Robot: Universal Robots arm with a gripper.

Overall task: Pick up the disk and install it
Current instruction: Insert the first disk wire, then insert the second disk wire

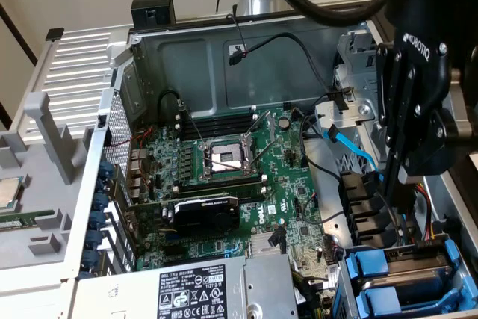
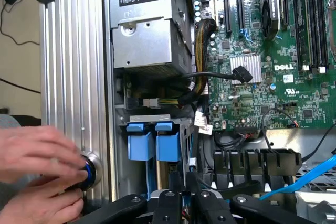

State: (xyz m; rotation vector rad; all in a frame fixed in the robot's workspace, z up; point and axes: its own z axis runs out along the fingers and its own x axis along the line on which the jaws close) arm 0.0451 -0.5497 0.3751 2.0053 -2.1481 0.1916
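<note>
Though perhaps seated, disk (image 1: 373, 268) in case (image 1: 194, 65).

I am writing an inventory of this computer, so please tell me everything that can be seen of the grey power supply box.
The power supply box is a silver-grey sheet-metal block lying flat inside the open computer case, beside the green motherboard. Its face carries a black label with white print. A bundle of yellow and black wires leaves it toward the board. Next to it sit blue drive carriers.
</note>
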